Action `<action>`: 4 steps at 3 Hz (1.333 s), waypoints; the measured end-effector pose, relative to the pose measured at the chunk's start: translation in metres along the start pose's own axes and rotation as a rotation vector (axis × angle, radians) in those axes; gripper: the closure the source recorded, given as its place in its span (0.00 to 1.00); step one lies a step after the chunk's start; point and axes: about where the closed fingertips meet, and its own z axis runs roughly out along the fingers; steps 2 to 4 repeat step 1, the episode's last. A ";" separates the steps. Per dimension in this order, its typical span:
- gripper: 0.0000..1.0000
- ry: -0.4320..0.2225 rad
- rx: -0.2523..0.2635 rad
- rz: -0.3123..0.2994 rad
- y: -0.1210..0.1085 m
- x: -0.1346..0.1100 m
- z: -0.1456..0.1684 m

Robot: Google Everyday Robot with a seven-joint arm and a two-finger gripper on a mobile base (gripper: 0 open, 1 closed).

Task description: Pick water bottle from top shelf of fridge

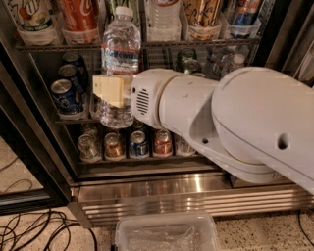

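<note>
Camera view: at the far left the black door frame of the fridge (34, 142) slants down toward the floor, where dark cables (39, 230) lie tangled in the lower left corner. Along the upper edge of the frame runs the top shelf (54, 47), a dark wire rack with a thin front rail. In its translucent cup holders stand a green-and-white can (29, 14) and, beside it, a red cola can (78, 17). Below these, on the middle rack, blue cans (64, 93) stand one behind the other.

Next comes the water bottle (120, 54), upright, white cap up near the top edge. Its body crosses in front of the shelf's rail and its base hangs down by the middle rack, so it is clear of the cup holders. The gripper (117, 93) pinches it low on the body. A tan finger (110, 90) is pressed flat against the near side of the bottle. The other finger is hidden behind the plastic. Under the bottle a row of cans (139, 144) lines the bottom rack.

Rightward, the white arm (235, 122) fills the middle and right of the frame and covers much of the racks. Above it, on the top shelf, stand another clear bottle (164, 14), a gold can (201, 14) and a blue can (243, 12). The ribbed stainless-steel base (196, 193) runs across below, and a clear plastic bin (167, 233) sits on the speckled floor at the bottom centre.
</note>
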 end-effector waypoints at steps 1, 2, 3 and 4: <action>1.00 0.035 0.026 0.010 0.000 0.024 -0.009; 1.00 0.035 0.026 0.010 0.000 0.024 -0.009; 1.00 0.035 0.026 0.010 0.000 0.024 -0.009; 1.00 0.035 0.026 0.010 0.000 0.024 -0.009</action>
